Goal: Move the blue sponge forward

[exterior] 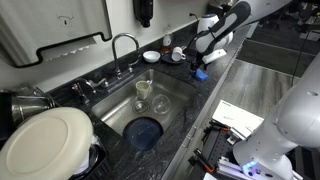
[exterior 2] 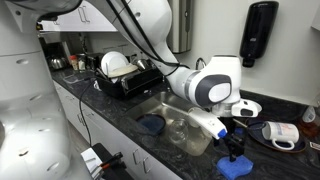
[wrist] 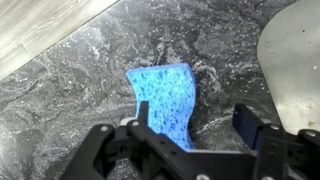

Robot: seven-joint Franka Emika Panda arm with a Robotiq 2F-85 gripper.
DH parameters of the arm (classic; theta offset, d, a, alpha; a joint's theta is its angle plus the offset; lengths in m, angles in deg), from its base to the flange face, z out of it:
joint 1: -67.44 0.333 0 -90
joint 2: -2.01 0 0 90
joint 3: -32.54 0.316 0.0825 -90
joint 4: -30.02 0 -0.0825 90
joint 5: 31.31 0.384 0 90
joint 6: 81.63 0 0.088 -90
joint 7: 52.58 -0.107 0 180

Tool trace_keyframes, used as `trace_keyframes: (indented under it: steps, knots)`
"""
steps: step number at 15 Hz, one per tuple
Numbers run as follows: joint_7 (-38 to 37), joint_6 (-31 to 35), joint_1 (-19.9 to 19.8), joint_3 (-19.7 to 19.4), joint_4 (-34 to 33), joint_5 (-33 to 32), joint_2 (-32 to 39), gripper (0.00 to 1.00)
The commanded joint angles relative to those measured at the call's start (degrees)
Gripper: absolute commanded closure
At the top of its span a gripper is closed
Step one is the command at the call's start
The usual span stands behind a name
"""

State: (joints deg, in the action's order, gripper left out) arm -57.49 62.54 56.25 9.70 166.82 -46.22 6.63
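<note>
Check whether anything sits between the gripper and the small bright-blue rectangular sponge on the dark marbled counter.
Nothing visible does. In the wrist view the bright-blue rectangular sponge lies bare on the dark marbled counter, its near end between the spread jaws of the open gripper.

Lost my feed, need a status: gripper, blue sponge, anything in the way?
Gripper open. Blue sponge flat on dark counter, near end between the jaws, ungripped. Steel sink basin off to one side, apart.
</note>
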Motion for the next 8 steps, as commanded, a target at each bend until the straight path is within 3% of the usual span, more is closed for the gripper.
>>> trace_keyframes:
  steps: [1, 8]
  knots:
    - [1.37, -2.12, -1.11, 3.35, -0.86, 3.39, -2.62, 0.00]
    - [8.55, 0.85, 1.66, 10.67, -0.62, 18.41, -5.87, 0.00]
